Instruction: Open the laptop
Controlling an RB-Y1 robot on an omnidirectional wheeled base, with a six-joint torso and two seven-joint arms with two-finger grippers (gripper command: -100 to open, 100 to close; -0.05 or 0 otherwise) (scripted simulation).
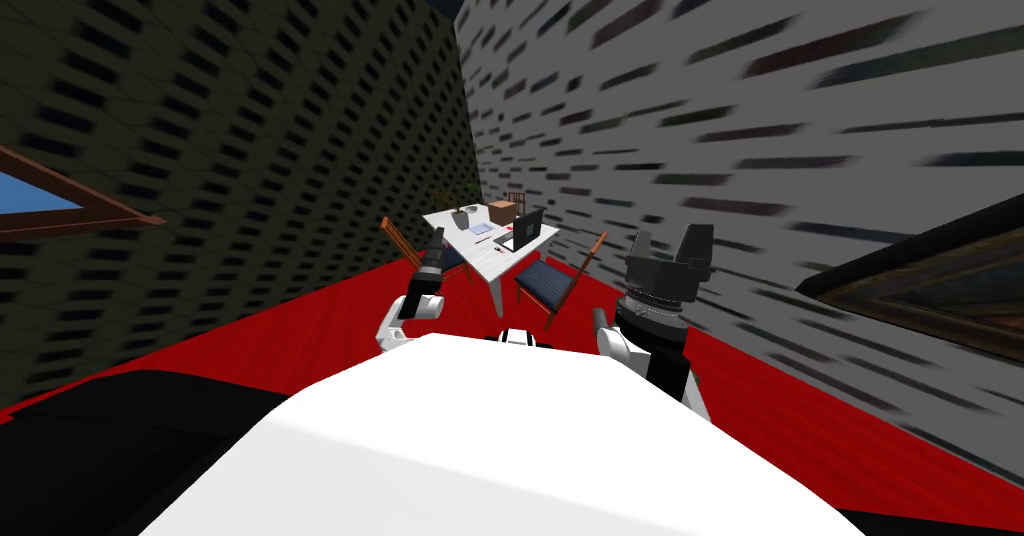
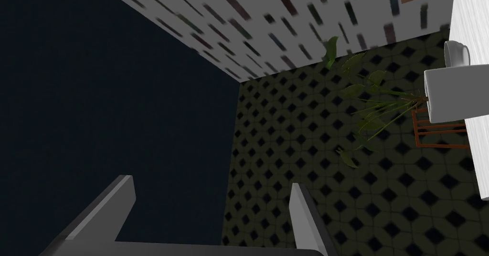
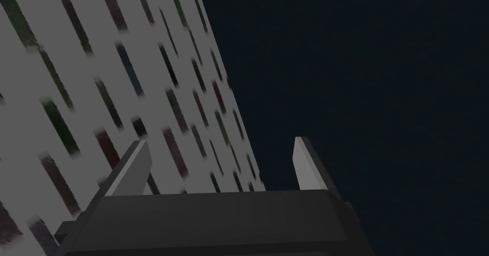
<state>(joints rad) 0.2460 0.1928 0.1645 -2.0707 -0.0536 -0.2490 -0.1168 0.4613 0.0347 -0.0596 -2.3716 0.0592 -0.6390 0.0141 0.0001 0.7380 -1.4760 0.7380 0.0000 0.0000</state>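
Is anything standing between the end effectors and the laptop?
Yes. A chair with a blue seat stands before the table, on the way to the laptop. The left end effector and right end effector, both open, are far off.

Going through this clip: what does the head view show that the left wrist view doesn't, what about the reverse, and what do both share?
Head view adds: the black laptop, a blue-cushioned chair, the red floor and the right gripper. Left wrist view adds: the left gripper with its fingers standing open, nothing between them. Both: the white table and the potted plant on it.
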